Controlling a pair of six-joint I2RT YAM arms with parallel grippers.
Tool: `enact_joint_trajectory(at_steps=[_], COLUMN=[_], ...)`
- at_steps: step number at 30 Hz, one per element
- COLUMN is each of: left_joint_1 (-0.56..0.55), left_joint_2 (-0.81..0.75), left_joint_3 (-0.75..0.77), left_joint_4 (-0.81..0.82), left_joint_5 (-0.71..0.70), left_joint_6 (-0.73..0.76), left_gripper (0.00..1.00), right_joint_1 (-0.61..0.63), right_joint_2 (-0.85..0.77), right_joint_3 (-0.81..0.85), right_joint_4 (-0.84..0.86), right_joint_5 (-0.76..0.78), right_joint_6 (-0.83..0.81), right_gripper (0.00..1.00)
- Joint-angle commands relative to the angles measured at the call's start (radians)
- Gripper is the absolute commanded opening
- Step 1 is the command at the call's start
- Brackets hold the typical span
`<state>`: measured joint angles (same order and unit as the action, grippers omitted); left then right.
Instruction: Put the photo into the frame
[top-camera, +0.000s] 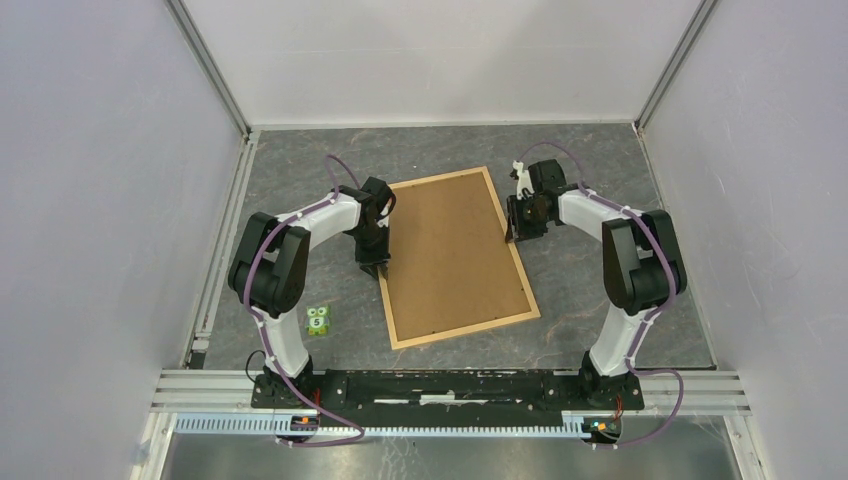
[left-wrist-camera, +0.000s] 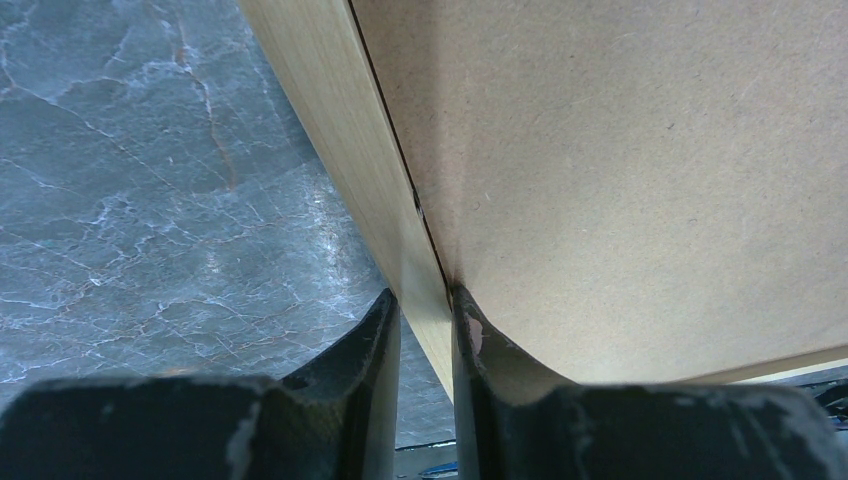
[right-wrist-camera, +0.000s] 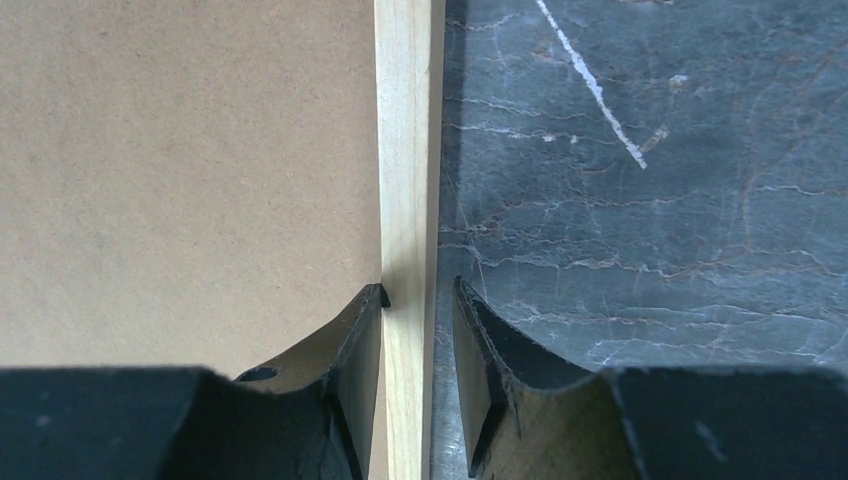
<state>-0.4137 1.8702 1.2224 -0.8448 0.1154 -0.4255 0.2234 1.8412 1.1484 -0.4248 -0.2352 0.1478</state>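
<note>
The frame (top-camera: 466, 329) lies flat mid-table (top-camera: 600, 290), with a brown backing board (top-camera: 450, 255) inside it. My left arm bends inward, left gripper (top-camera: 375, 268) clamped on the left strip. My right arm mirrors it, right gripper (top-camera: 515, 232) straddling the right strip, one jaw touching, the other just clear.

frame (right-wrist-camera: 408, 150) mostly cut off in both wrist views, green card (top-camera: 319, 320) marking reads 5
</note>
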Motion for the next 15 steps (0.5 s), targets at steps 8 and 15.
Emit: enact_joint_trajectory(at_steps=[8, 15], left_joint_1=[0.003, 0.001], left_joint_2=[0.048, 0.047], left_joint_3=[-0.013, -0.017], left_joint_4=[0.039, 0.039], left_joint_5=[-0.06, -0.066], left_joint_6=[0.041, 0.042], left_gripper=[0.02, 0.02], right_joint_1=[0.032, 0.035], right_joint_2=[0.138, 0.084], right_joint_3=[-0.019, 0.054], right_joint_4=[-0.05, -0.03], right_joint_5=[0.203, -0.199], right_joint_6=[-0.008, -0.007], right_gripper=[0.38, 0.53])
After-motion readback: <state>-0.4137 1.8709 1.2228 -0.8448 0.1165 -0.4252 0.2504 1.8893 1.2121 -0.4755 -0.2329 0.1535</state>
